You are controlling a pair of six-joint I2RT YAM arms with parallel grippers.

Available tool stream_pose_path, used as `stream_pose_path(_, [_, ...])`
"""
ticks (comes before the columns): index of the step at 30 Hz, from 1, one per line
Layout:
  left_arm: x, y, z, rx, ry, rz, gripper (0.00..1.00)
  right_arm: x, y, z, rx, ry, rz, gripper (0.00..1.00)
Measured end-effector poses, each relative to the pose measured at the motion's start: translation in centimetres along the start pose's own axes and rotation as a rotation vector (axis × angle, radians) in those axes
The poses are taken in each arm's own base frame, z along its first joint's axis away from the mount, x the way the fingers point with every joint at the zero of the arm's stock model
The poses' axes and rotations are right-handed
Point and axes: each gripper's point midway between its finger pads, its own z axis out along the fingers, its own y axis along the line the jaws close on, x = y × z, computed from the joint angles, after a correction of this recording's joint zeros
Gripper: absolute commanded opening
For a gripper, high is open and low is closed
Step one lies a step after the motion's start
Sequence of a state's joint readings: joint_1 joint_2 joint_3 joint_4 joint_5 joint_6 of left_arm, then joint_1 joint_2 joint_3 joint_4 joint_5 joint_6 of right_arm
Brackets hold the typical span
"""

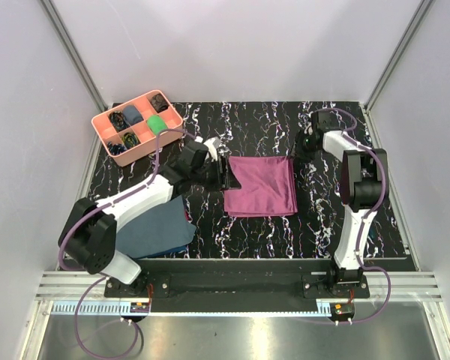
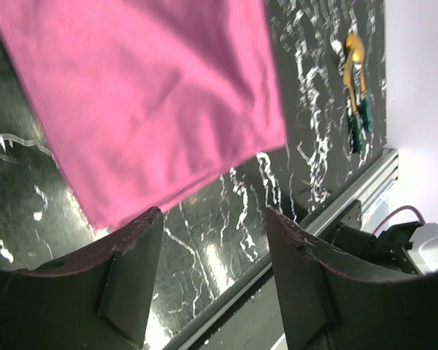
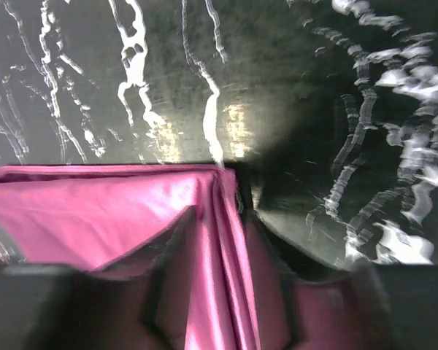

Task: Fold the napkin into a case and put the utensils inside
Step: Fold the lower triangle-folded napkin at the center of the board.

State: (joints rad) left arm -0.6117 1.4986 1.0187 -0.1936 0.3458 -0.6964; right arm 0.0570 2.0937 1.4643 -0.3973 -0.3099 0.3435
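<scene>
Napkin [image 1: 261, 186], centre frame: you have it part-folded, no case yet. Utensils [image 2: 356, 95]: lying outside, untouched. Left gripper [image 2: 213, 233] open, empty; right gripper [image 3: 223, 292] is releasing napkin's corner.

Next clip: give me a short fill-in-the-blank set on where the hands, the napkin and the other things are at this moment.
The jaws of the left hand stand ____, with nothing between them.
The fingers of the right hand straddle the napkin at its far-right ____.
The pink tray stands at the far-____ corner of the table.
The blue cloth lies partly under the ____ arm.
Missing words: open; corner; left; left.
</scene>
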Motion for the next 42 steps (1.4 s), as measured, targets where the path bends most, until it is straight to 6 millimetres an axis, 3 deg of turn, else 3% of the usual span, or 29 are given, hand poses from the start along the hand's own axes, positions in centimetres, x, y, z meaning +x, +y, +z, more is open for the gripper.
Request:
stream_pose_path(1, [0.4,0.3,0.0,-0.005,0.007,-0.008,0.61,-0.5,-0.1,-0.3,0.027,-0.01,-0.013,0.62])
stream_pose_path(4, [1.2,0.9,-0.4,-0.02,0.008,-0.026,0.62,-1.4,-0.3,-1.4,0.128,-0.035,-0.051,0.71])
stream_pose_path(9, [-0.5,0.5,-3.3,-0.04,-0.118,-0.054,0.62,-0.4,0.5,-5.4,0.322,-0.074,-0.141,0.76])
stream_pose_path(12, [-2.5,0.5,-6.2,-0.081,-0.249,-0.085,0.65,0.6,3.6,-8.1,0.335,-0.112,-0.207,0.76])
stream_pose_path(15, [-3.9,1.0,-9.2,-0.135,-0.369,-0.117,0.69,2.4,7.9,-9.1,0.289,-0.129,-0.267,0.76])
stream_pose_path(20, [-4.7,2.7,-13.1,-0.254,-0.497,-0.141,0.72,7.5,15.3,-6.8,0.207,-0.068,-0.345,0.69])
stream_pose_path(27, [-3.8,5.0,-16.1,-0.38,-0.542,-0.13,0.76,12.4,20.3,-2.4,0.196,-0.005,-0.383,0.58])
stream_pose_path(32, [-3.6,5.0,-16.9,-0.383,-0.549,-0.124,0.76,14.9,21.6,0.0,0.2,0.033,-0.398,0.57])
stream_pose_path(42, [-3.0,5.3,-16.6,-0.388,-0.509,-0.095,0.76,17.2,19.6,3.2,0.268,0.097,-0.386,0.48])
